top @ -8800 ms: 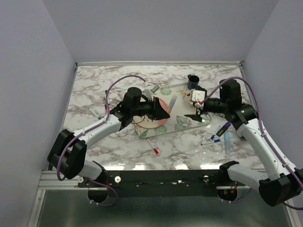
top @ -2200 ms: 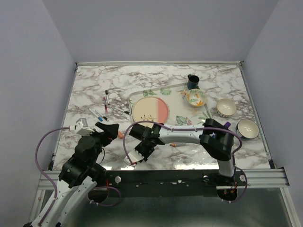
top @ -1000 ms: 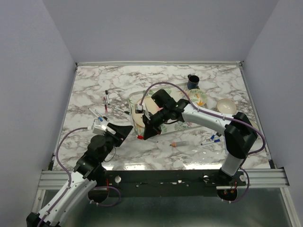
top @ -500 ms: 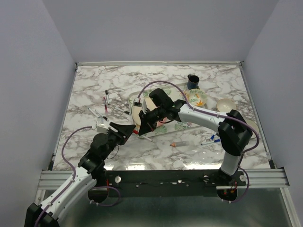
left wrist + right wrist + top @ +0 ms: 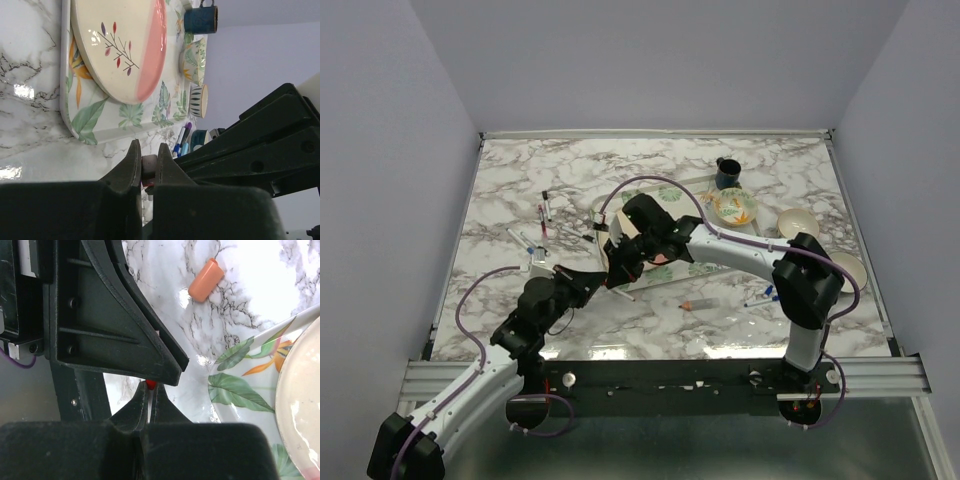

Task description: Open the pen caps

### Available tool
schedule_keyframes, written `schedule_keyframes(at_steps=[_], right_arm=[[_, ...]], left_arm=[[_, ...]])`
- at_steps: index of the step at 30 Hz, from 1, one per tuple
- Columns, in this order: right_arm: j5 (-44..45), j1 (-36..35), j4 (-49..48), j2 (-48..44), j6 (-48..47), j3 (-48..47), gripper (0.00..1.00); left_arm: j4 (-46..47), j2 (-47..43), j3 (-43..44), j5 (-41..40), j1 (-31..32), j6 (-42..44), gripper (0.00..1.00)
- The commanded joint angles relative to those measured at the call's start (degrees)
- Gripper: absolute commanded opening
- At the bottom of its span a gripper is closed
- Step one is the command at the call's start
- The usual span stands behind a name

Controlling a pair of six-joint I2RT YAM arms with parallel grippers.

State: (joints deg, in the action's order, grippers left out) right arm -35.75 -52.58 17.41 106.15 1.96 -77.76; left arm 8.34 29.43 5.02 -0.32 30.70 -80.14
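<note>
My two grippers meet over the marble in front of the tray. The right gripper [image 5: 617,277] [image 5: 149,390] is shut on a thin white-barrelled pen [image 5: 629,294], whose red pen cap [image 5: 150,385] pokes out past its fingertips. The left gripper [image 5: 601,279] [image 5: 146,150] reaches in from the left, its jaws shut on that same red cap [image 5: 148,167]. A loose orange cap [image 5: 206,273] lies on the table just beyond. Other pens lie at the left [image 5: 544,211] and at the right [image 5: 765,295], and an orange highlighter [image 5: 698,303] lies between.
The leaf-patterned tray [image 5: 705,262] [image 5: 95,125] carries a cream and pink plate [image 5: 120,50] and a patterned bowl [image 5: 734,207]. A dark cup [image 5: 727,172] stands behind it. Two more bowls [image 5: 798,222] [image 5: 847,266] sit at the right.
The left gripper has moved in towards the right gripper and shut on the red cap. The right arm has brought the pen down and left to meet it.
</note>
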Motion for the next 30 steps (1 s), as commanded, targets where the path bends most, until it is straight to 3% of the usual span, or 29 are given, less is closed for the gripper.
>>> schedule_keyframes(at_steps=[1, 2, 3, 6, 11, 14, 17, 18, 19, 24, 30], right_arm=[[1.5, -0.8, -0.4, 0.6, -1.3, -2.3, 0.01], [1.5, -0.8, -0.1, 0.7, -1.3, -2.4, 0.02], [1.3, -0.8, 0.3, 0.8, -3.3, -2.5, 0.14], [0.8, -0.8, 0.6, 1.5, -3.5, -2.5, 0.36], [-1.1, -0.9, 1.2, 2.5, -3.4, -2.9, 0.41], [-1.8, -1.2, 1.7, 2.4, -3.8, -3.2, 0.37], [-2.5, -1.6, 2.5, 2.6, -4.5, -3.5, 0.21], [-3.1, -1.7, 3.2, 2.5, -5.1, -3.6, 0.03], [-3.3, -1.7, 3.7, 2.7, -5.6, -3.6, 0.01], [-1.9, -1.7, 12.6, 0.7, -14.0, -2.4, 0.01], [2.0, -1.8, 14.5, -8.2, -18.7, 8.0, 0.01]], left_arm=[[-3.1, -3.6, 0.8, -0.9, -0.2, 1.5, 0.0], [-4.2, -4.6, 1.0, -1.5, -0.2, 1.8, 0.0], [-6.1, -7.0, 1.1, -2.7, -0.2, 2.3, 0.0], [-9.9, -11.8, 1.8, -4.5, -0.3, 2.7, 0.0], [-11.9, -16.4, 2.2, -6.6, -0.3, 2.4, 0.0], [-11.9, -16.5, 2.2, -7.0, -0.3, 2.1, 0.0], [-11.5, -16.2, 2.4, -8.5, -0.3, 2.2, 0.0], [-11.7, -16.2, 2.6, -9.1, -0.3, 2.4, 0.0], [-12.3, -16.2, 3.0, -10.2, -0.3, 2.7, 0.0], [-24.1, -17.0, 9.6, -23.8, -0.6, 7.4, 0.0], [-31.2, -15.9, 14.1, -30.4, -1.0, 9.3, 0.0]])
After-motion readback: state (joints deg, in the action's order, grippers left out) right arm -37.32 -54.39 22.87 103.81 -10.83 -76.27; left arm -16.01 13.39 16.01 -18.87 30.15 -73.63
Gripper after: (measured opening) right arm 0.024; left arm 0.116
